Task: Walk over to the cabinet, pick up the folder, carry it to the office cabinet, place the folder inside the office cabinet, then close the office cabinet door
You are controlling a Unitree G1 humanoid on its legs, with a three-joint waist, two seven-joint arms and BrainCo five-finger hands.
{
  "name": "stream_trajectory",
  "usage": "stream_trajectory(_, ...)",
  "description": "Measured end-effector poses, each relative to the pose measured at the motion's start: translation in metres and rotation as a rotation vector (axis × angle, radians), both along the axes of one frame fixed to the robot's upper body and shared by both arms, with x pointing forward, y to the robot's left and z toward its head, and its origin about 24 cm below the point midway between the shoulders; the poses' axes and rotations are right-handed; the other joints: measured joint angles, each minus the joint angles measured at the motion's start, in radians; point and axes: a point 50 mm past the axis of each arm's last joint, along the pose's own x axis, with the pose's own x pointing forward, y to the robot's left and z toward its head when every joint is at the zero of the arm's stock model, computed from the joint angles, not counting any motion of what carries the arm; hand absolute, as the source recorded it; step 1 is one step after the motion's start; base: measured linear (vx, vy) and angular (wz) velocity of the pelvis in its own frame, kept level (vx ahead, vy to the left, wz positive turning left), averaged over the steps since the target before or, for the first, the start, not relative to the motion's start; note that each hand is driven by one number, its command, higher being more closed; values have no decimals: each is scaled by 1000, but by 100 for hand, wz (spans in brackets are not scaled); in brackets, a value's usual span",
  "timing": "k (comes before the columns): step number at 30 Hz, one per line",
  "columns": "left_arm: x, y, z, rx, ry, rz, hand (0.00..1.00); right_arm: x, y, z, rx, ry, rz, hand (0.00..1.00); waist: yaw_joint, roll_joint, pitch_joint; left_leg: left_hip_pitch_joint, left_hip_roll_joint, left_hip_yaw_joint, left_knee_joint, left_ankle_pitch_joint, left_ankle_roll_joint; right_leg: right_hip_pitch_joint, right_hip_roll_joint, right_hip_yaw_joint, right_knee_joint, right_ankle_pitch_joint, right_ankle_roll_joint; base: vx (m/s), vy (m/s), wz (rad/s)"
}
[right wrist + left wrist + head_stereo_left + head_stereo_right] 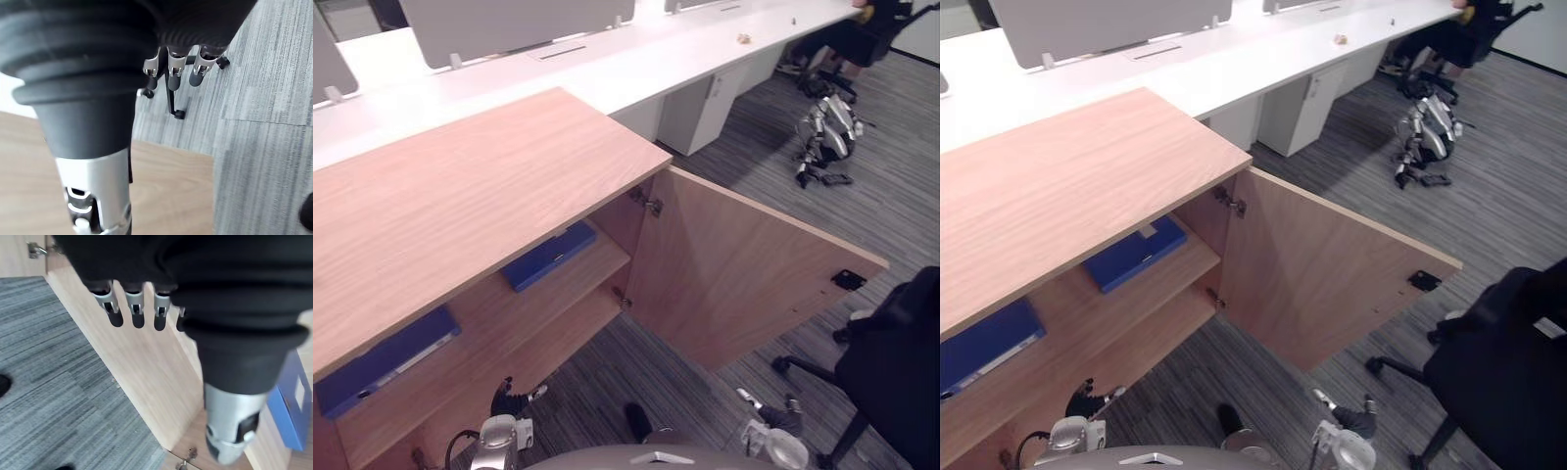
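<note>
Flat blue folder (548,257) on light-wood cabinet shelf (484,304) — judged light, rigid, slick-covered; take hold at outward long edge. Fingers relaxed, empty — left hand (134,301), right hand (175,72).

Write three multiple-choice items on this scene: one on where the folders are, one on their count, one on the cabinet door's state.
1. The blue folders lie:
A. on the floor
B. on a desk
C. on a shelf inside the cabinet

2. How many blue folders show?
A. one
B. two
C. four

3. The cabinet door is:
A. open
B. shut
C. missing

Key:
1. C, both lie on the shelf under the cabinet's top.
2. B, one lies near the door and one further left.
3. A, it stands swung wide out.
</note>
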Motion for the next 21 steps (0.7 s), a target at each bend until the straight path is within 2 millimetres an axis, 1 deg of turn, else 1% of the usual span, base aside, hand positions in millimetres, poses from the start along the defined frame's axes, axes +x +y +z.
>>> stream_trajectory(1, 3, -4, 1, -18, -17, 18, 0, -1, -11, 9, -19, -54, -82, 0, -11, 6, 2, 0, 3, -1, 1, -4, 1, -1, 0, -4, 0, 0, 0, 50, -56, -14)
stream_trajectory(3, 7, -8, 2, -35, -30, 31, 0, 0, -22, 18, -37, -112, -149, 0, -19, 11, 2, 0, 4, -2, 0, -7, 4, -1, -3, -7, 0, 0, 0, 22, -23, -2)
stream_trajectory(5, 11, -15, 3, -57, -41, 41, 0, 5, -38, 38, -82, -219, -216, 0, -26, 20, 6, -3, 4, -13, 0, -10, 7, -1, -6, -30, 0, 0, 0, 21, -37, 7)
stream_trajectory(7, 13, -17, 3, -64, -45, 40, 0, 10, -48, 50, -119, -276, -234, 0, -29, 25, 8, -9, 3, -25, 0, -10, 9, -1, -10, -41, 0, 0, 0, -4, -31, 19)
stream_trajectory(8, 14, -18, 3, -67, -49, 38, 0, 16, -55, 59, -142, -323, -241, 0, -34, 31, 9, -15, 2, -35, 0, -10, 9, -1, -13, -56, 0, 0, 1, -19, -35, 20)
stream_trajectory(9, 12, -19, 2, -69, -41, 38, 0, 26, -63, 69, -165, -365, -232, 0, -38, 36, 11, -17, 0, -40, 0, -11, 9, -1, -13, -58, -1, 0, 1, -24, -34, 16)
stream_trajectory(10, 10, -19, 1, -72, -37, 36, 0, 30, -67, 75, -180, -386, -224, 0, -39, 40, 13, -18, -1, -42, 0, -11, 10, -1, -15, -58, -3, 0, 1, -31, -34, 10)
stream_trajectory(12, 5, -21, -1, -80, -21, 18, 0, 47, -87, 101, -261, -452, -187, 0, -42, 62, 16, -33, -12, -59, 1, -12, 13, -5, -28, -65, -12, -3, 9, -34, -31, 16)
stream_trajectory(13, 4, -20, -1, -79, -18, 6, 0, 51, -92, 108, -282, -466, -178, 0, -42, 69, 19, -34, -14, -61, 1, -12, 13, -5, -31, -70, -14, -3, 9, -40, -39, 14)
stream_trajectory(15, -5, -18, -4, -69, 11, -44, 0, 67, -110, 133, -338, -529, -133, 0, -42, 87, 21, -41, -19, -71, 4, -12, 13, -5, -38, -86, -27, -3, 10, -32, -35, 8)
stream_trajectory(16, -7, -17, -4, -66, 16, -56, 0, 70, -114, 138, -348, -537, -120, 0, -42, 92, 20, -44, -21, -78, 6, -12, 13, -5, -39, -88, -29, -3, 10, -19, -43, 10)
stream_trajectory(18, -12, -13, -6, -50, 37, -88, 0, 83, -125, 155, -391, -553, -70, 0, -42, 105, 16, -67, -23, -106, 10, -12, 14, -19, -42, -95, -38, 2, 18, -26, -61, 8)
stream_trajectory(19, -13, -12, -6, -48, 40, -93, 0, 85, -127, 158, -399, -555, -59, 0, -43, 105, 16, -71, -24, -114, 10, -12, 14, -21, -43, -99, -40, 3, 20, -25, -62, 10)
stream_trajectory(20, -15, -13, -7, -46, 47, -111, 0, 88, -132, 164, -416, -555, -39, 0, -43, 114, 17, -78, -25, -124, 10, -9, 18, -22, -46, -107, -48, 6, 23, -16, -52, 13)
stream_trajectory(21, -15, -14, -7, -47, 49, -118, 0, 88, -134, 165, -421, -549, -35, 0, -43, 114, 17, -82, -25, -131, 10, -9, 19, -22, -48, -111, -51, 6, 24, -14, -62, 17)
